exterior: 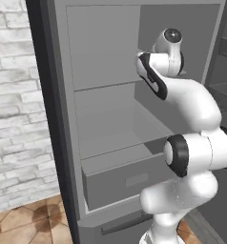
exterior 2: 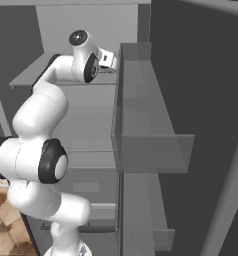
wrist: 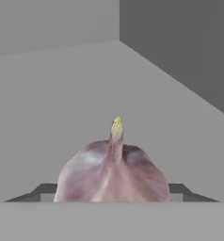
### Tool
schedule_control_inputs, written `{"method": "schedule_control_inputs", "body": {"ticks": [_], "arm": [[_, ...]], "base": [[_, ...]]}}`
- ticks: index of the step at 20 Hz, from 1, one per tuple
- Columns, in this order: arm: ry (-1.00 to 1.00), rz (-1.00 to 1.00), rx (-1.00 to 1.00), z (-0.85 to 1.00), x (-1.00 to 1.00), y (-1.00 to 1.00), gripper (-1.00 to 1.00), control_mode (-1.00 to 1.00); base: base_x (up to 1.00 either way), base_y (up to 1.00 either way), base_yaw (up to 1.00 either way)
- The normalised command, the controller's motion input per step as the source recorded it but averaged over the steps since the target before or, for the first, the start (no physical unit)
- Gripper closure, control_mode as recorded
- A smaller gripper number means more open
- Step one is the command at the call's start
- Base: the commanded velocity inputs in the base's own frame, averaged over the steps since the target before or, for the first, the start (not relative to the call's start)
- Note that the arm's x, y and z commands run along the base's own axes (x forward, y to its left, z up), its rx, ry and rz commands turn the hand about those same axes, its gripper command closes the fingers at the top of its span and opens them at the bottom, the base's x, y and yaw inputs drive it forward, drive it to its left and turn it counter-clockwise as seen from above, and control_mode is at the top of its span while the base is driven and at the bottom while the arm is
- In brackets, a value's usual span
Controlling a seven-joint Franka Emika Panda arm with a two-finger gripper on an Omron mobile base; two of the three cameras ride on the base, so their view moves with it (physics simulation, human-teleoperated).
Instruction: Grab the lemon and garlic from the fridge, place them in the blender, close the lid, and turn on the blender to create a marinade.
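Fridge (exterior: 110, 57): door open, grey interior exposed, with flat shelves and a wide drawer (exterior: 127, 178) pulled out at 6 o'clock. Arm (exterior: 196, 143): reaches up into the upper compartment above the upper shelf (exterior: 106, 85). Hand (wrist: 112, 193): dark finger tips (wrist: 41, 190) sit at either side of a garlic bulb (wrist: 112, 172), jaws open around it. The garlic bulb is pale purple with a yellowish tip, resting on the grey shelf floor at 6 o'clock in the hand view.
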Motion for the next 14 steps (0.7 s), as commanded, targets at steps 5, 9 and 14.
{"method": "schedule_control_inputs", "body": {"ticks": [5, 9, 14], "arm": [[-0.33, 0.04, 0.00, 0.34, -1.00, 0.10, 1.00, -1.00], [-0.16, 0.08, 0.00, 0.67, -1.00, 0.10, 1.00, -1.00], [-0.02, 0.09, 0.00, 0.59, -1.00, 0.12, 1.00, -1.00]], "base": [[0.00, 0.00, 0.00], [0.00, 0.00, 0.00], [0.00, 0.00, 0.00]]}}
